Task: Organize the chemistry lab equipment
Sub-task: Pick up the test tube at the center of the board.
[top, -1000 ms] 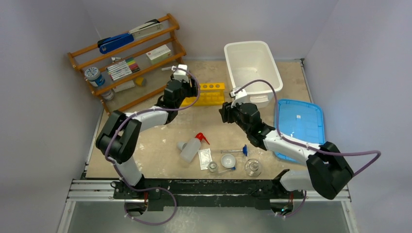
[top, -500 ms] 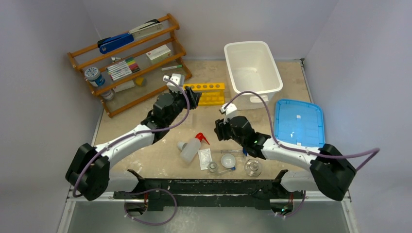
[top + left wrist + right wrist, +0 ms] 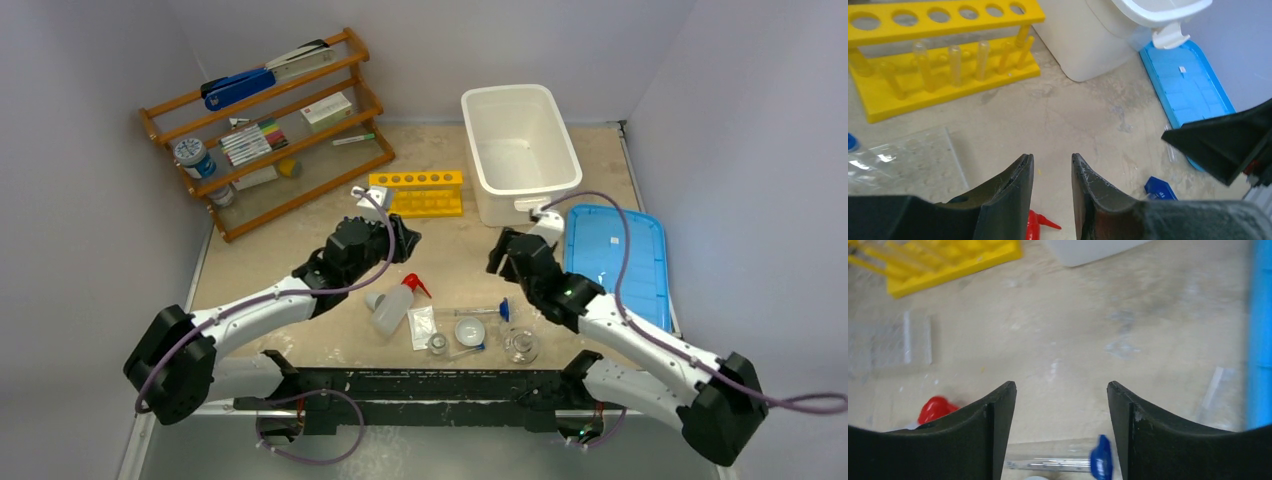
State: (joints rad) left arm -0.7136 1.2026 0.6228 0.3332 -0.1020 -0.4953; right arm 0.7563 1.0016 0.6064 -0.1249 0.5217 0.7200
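Chemistry lab equipment [image 3: 520, 345] lies unsorted near the front edge: squeeze bottle [image 3: 392, 308], glass dishes [image 3: 470, 330], blue-capped tube [image 3: 485, 312], with the yellow rack [image 3: 417, 192] well behind. Both arms have pulled back from the rack toward this cluster; the left gripper [image 3: 1050, 161] has narrowed to a slim empty gap, the right gripper [image 3: 1061, 389] spread wider above the tube. A pickup appears imminent.

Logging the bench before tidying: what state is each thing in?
squeeze bottle: lying on its side
yellow rack: standing upright
white bin: open, uncovered
blue lid: flat beside the bin
blue-capped tube: lying flat
left hand: slightly open, empty
right hand: open, empty
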